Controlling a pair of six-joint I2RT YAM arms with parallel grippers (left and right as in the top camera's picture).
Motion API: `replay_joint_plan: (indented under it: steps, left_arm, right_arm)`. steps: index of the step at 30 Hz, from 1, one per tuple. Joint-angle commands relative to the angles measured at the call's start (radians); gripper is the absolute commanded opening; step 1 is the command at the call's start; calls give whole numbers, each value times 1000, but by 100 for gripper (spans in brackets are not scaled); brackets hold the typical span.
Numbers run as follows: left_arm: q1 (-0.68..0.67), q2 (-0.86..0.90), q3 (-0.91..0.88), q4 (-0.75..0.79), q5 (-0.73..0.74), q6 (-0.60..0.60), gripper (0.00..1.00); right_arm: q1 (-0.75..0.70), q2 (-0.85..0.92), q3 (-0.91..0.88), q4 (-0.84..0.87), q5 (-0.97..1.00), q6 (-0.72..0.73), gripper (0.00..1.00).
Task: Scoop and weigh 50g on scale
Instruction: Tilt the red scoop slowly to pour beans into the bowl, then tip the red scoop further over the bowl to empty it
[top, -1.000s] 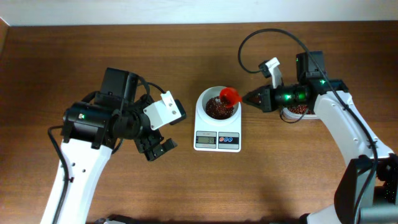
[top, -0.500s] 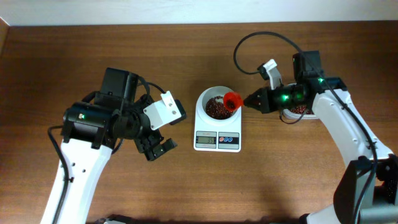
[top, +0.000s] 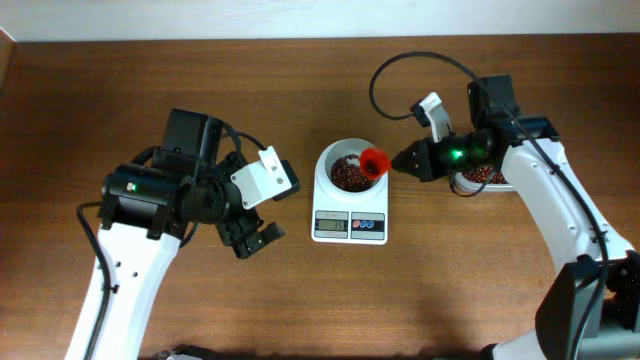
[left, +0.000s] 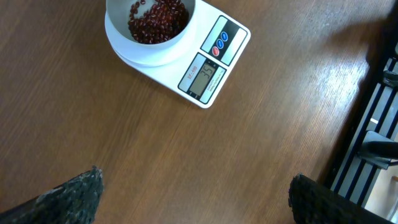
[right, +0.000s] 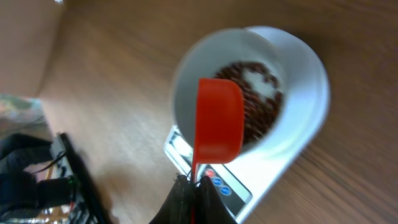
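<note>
The white scale (top: 350, 222) stands mid-table, and the round bowl (top: 330, 158) on it holds dark red beans. My right gripper (top: 396, 163) is shut on the thin handle of a red scoop (top: 374, 161), which hangs over the bowl's right rim. In the right wrist view the scoop (right: 217, 124) shows its red outer side above the beans, so its contents are hidden; the gripper (right: 193, 183) pinches the handle. My left gripper (top: 255, 240) is open and empty, left of the scale. Its view shows the scale (left: 211, 68) far ahead of the gripper (left: 196, 182).
A clear tub of red beans (top: 480, 178) sits at the right, partly hidden under the right arm. A black cable (top: 400, 60) loops above the right gripper. Bare wooden tabletop (top: 330, 300) lies in front of the scale.
The right gripper moved the scoop only very slightly, keeping it over the bowl's right rim, and the scoop turned. The left arm has not moved.
</note>
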Motion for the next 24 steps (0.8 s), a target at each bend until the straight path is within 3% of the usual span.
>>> replay_joint_plan:
  steps: [1,3,5,10,13,17,20,24]
  left_arm:
    - [4,-17,-7,-1,3,8,99]
    - [4,-17,-7,-1,3,8,99]
    - [4,-17,-7,-1,3,8,99]
    - [4,-17,-7,-1,3,8,99]
    - [4,-17,-7,-1,3,8,99]
    - [4,-17,-7,-1,3,8,99]
    - [4,-17,-7,-1,3,8,99]
    - [4,-17,-7,-1,3,8,99]
  right_arm:
    - [9,-32,43,0,-20,-41,4]
    - [19,-32,43,-13,149,39,4]
    - [31,-32,43,-25,169,38,4]
    - [53,-32,43,-21,143,32,4]
    - [53,-34,43,-20,-19,-94,4]
    - [53,-34,43,-21,240,60,4]
    - [53,-35,43,-25,208,57,4]
    - [53,-45,44,-18,21,-88,4]
